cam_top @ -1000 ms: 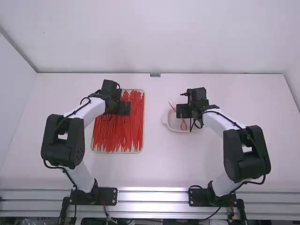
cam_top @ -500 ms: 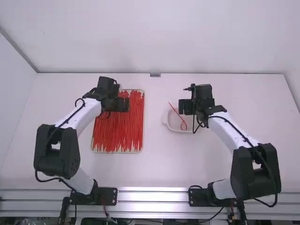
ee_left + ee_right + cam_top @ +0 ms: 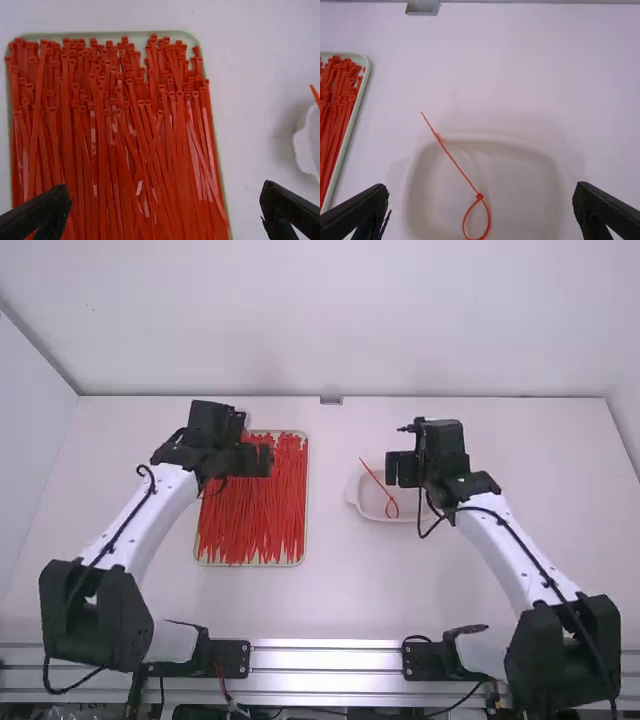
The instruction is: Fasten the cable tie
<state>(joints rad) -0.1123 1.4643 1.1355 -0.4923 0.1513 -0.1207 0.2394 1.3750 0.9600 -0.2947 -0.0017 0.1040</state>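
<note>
A fastened red cable tie [image 3: 465, 192] [image 3: 380, 491] lies in the white bowl [image 3: 530, 175] [image 3: 362, 502], its loop inside and its tail sticking out over the rim. Many loose red cable ties [image 3: 110, 145] [image 3: 255, 505] fill the pale green tray [image 3: 302, 495] [image 3: 192, 37]. My left gripper [image 3: 162, 215] [image 3: 225, 455] hangs open above the far end of the tray, holding nothing. My right gripper [image 3: 482, 215] [image 3: 420, 468] hangs open above the bowl, also holding nothing.
A small grey bracket [image 3: 331, 398] [image 3: 422, 7] sits at the table's far edge against the back wall. White table [image 3: 330, 570] spreads between the tray and the bowl and in front of both.
Both arms have risen. The right gripper lifted off the bowl, leaving the looped tie in it. The left gripper lifted away from the tray.
</note>
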